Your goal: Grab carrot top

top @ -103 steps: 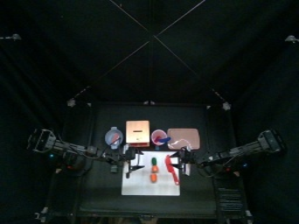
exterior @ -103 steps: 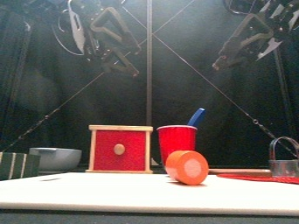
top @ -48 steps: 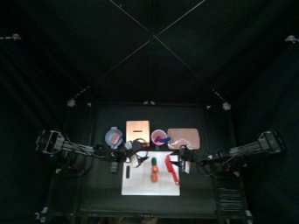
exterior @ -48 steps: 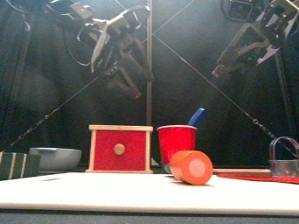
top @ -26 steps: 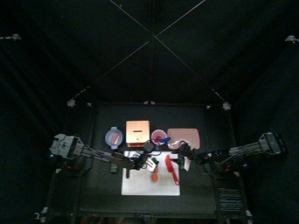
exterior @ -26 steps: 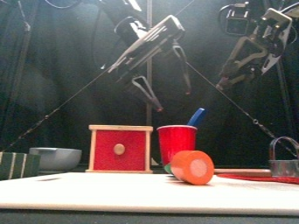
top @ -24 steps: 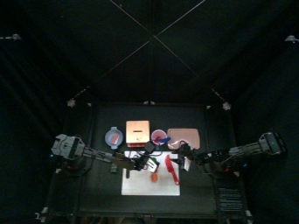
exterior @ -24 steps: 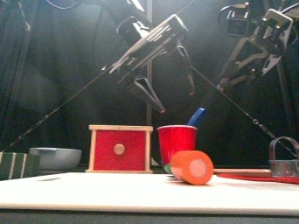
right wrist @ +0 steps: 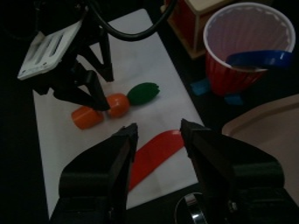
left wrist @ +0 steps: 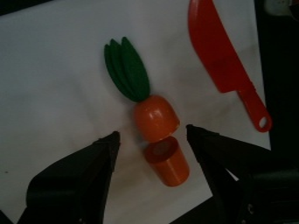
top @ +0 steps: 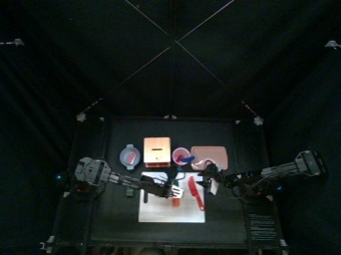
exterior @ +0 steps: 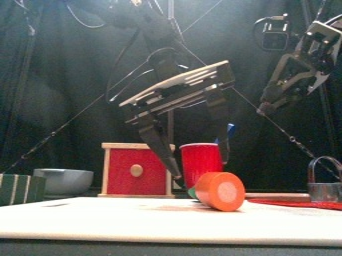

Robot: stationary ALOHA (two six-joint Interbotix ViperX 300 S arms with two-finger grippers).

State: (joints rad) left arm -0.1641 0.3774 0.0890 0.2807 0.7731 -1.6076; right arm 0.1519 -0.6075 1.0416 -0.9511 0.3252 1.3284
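The short orange carrot (left wrist: 155,118) lies on the white mat (left wrist: 59,96), with its green top (left wrist: 126,66) at one end and a cut orange piece (left wrist: 170,164) at the other. My left gripper (left wrist: 152,133) is open and hangs just above the carrot body, one jaw on each side. In the front view the left gripper (exterior: 201,172) is low behind the carrot's orange end (exterior: 217,190). The top view shows the carrot (top: 174,200) under the left gripper (top: 166,189). My right gripper (right wrist: 158,129) is open and empty, higher up on the right; its view shows the carrot top (right wrist: 142,92).
A thin red knife-like piece (left wrist: 222,52) lies on the mat beside the carrot. Behind the mat stand a red-fronted wooden box (exterior: 138,170), a red cup (exterior: 202,160) with a blue thing in it, a grey bowl (exterior: 64,180) at the left and a metal holder (exterior: 325,180) at the right.
My left arm has swung right and come down from high at the left to just over the carrot, jaws open. The right arm has hardly moved. The carrot has shifted slightly.
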